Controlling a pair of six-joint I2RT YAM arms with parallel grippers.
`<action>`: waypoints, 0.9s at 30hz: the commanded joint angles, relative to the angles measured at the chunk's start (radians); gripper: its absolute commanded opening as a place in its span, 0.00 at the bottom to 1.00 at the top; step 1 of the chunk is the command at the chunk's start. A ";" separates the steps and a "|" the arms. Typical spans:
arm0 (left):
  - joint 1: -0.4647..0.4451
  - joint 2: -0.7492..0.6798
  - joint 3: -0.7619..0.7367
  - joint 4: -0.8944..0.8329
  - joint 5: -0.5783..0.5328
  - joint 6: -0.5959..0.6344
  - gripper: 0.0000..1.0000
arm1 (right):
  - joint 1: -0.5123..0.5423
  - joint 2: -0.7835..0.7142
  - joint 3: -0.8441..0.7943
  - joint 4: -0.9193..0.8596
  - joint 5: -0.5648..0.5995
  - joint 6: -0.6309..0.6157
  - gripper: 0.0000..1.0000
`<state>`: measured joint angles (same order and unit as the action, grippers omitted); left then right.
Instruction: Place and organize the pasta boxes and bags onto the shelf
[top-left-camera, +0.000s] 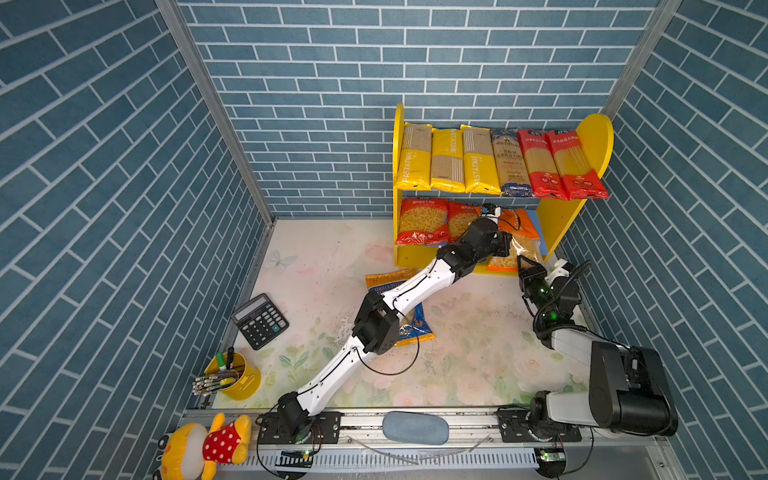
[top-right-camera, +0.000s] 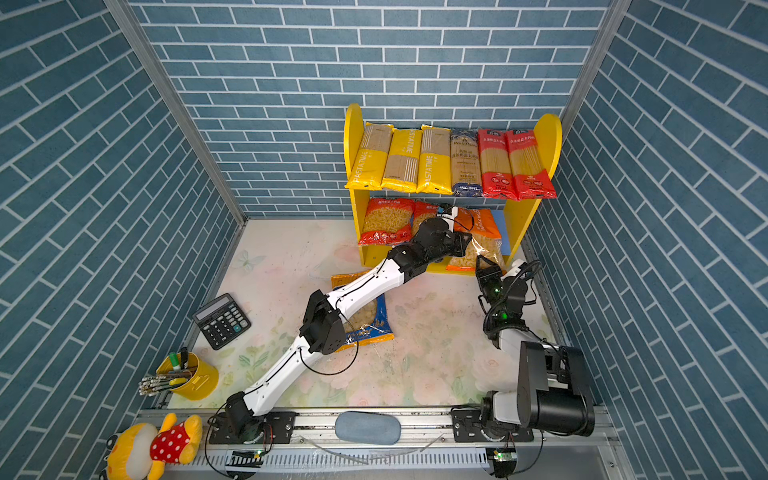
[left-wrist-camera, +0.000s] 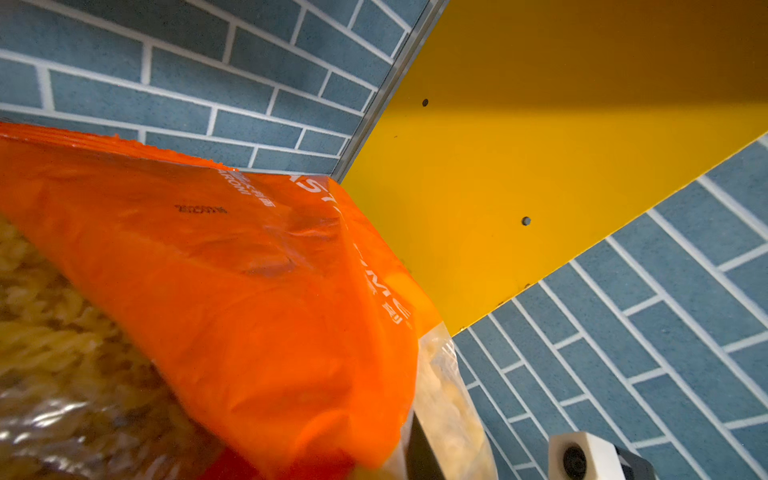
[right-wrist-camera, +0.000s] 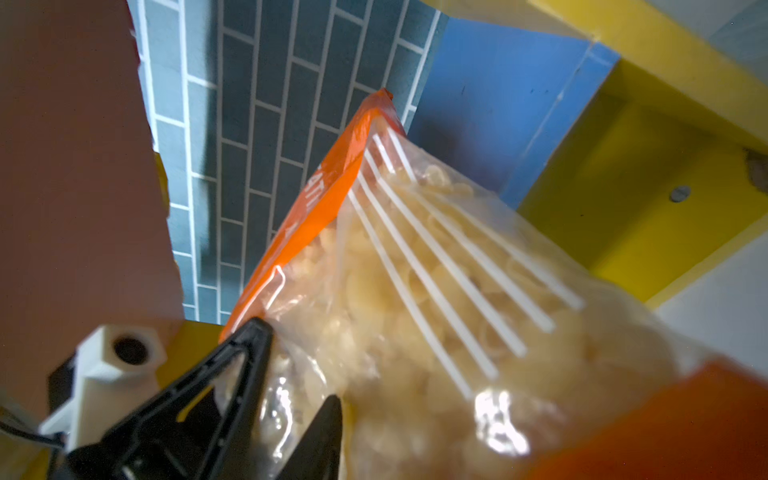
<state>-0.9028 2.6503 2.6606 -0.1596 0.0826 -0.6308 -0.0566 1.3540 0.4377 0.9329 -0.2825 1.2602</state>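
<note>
The shelf (top-left-camera: 557, 224) (top-right-camera: 519, 220) stands at the back right. Its upper board carries three yellow PASTATIME packs (top-left-camera: 446, 160), a blue spaghetti bag (top-left-camera: 510, 164) and two red ones (top-left-camera: 559, 164). Two red bags (top-left-camera: 422, 222) lie on the lower board. An orange bag (top-left-camera: 515, 249) (top-right-camera: 482, 245) (left-wrist-camera: 249, 291) (right-wrist-camera: 436, 311) leans half into the lower tier. My left gripper (top-left-camera: 489, 209) (top-right-camera: 446, 210) is shut on its left edge. My right gripper (top-left-camera: 524, 262) (top-right-camera: 482, 261) (right-wrist-camera: 291, 386) is closing on its clear lower corner. A blue ORECCHIETTE bag (top-left-camera: 409, 307) (top-right-camera: 365, 316) lies on the table under my left arm.
A black calculator (top-left-camera: 259, 320) and a yellow pen cup (top-left-camera: 237, 376) sit at the table's left edge. A yellow plush toy (top-left-camera: 203, 446) and a grey pad (top-left-camera: 415, 428) lie on the front rail. Blue brick walls close in on three sides.
</note>
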 joint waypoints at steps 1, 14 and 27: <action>0.013 -0.042 -0.001 0.047 0.043 0.034 0.24 | 0.008 -0.066 0.095 0.077 0.005 -0.002 0.29; 0.030 -0.255 -0.422 0.159 0.042 0.082 0.60 | -0.004 -0.032 0.293 -0.189 0.150 -0.231 0.11; 0.031 -0.424 -0.744 0.270 0.016 0.103 0.61 | -0.013 0.140 0.259 -0.107 0.102 -0.201 0.10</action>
<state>-0.8753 2.2917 1.9610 0.0647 0.1131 -0.5484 -0.0711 1.5051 0.6708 0.7898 -0.1696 1.0576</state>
